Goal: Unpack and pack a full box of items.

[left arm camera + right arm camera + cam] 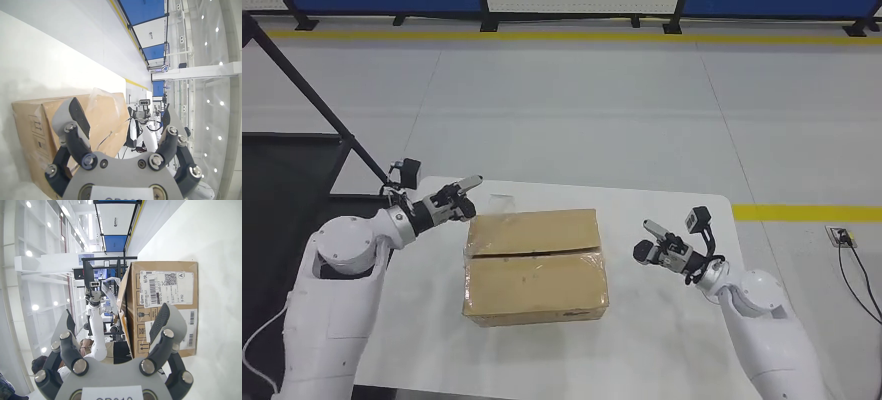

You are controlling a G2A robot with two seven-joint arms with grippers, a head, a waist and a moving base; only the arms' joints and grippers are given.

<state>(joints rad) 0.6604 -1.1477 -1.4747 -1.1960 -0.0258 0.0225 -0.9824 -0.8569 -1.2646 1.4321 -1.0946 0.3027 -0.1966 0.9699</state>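
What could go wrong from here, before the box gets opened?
1. Loose tape curls off the box corner nearest the left pincer; it could stick to a finger.
2. Both pincers are open and clear of the box; a push from the right pincer alone may slide it across the table.
3. The flaps lie nearly shut, so prying may crush cardboard.

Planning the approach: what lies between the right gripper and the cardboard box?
Nothing; in the top view, only bare table separates the right gripper from the box.
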